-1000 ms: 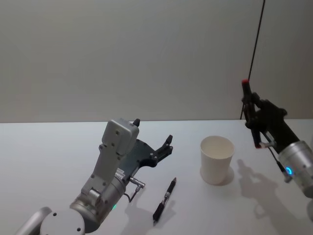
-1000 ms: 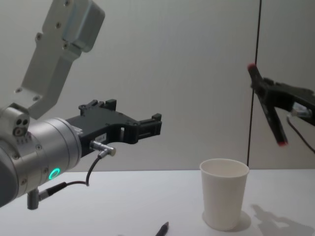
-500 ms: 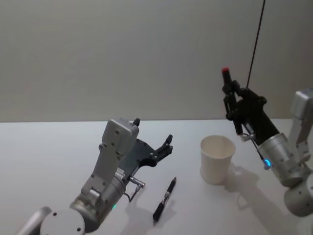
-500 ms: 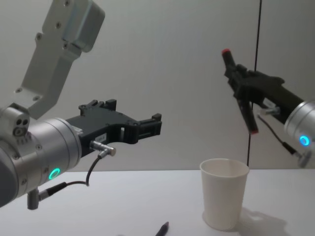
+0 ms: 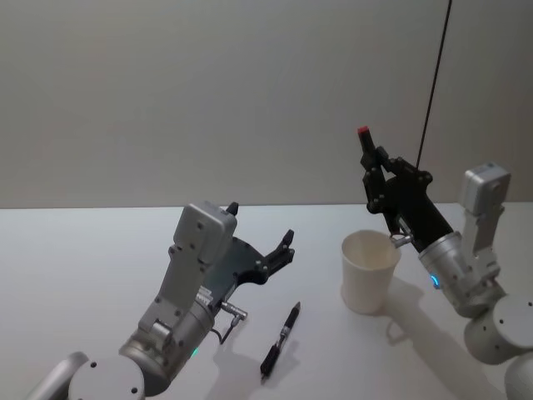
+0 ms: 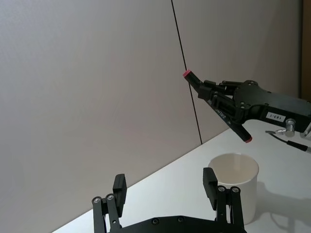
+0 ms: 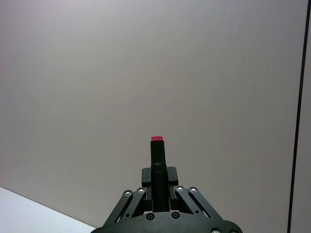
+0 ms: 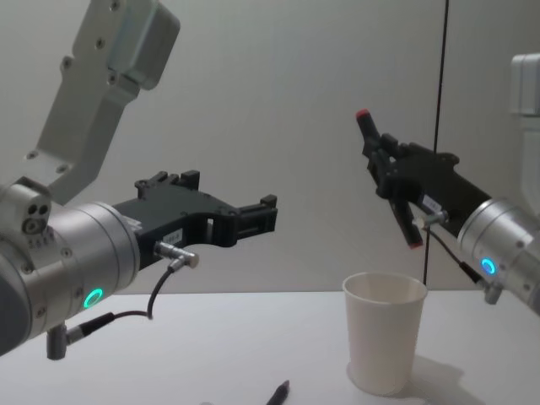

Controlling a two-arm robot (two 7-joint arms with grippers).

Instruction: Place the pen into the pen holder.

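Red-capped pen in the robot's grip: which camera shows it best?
Chest view: the pen shows side-on, both ends clear of the right gripper. Left wrist view similar; head view hides its lower end; right wrist view, end-on.

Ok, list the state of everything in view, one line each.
Right gripper: shut on the red-tipped pen.
Red-tipped pen: held tilted above the pen holder.
Pen holder: upright, empty.
Black pen: lying flat on the table.
Left gripper: open, holding nothing.

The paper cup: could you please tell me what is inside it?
Inside the pen holder, bare white wall shows; its near side hides the bottom. The red-tipped pen, clamped in the right gripper, hangs tilted above the opening, not inside.
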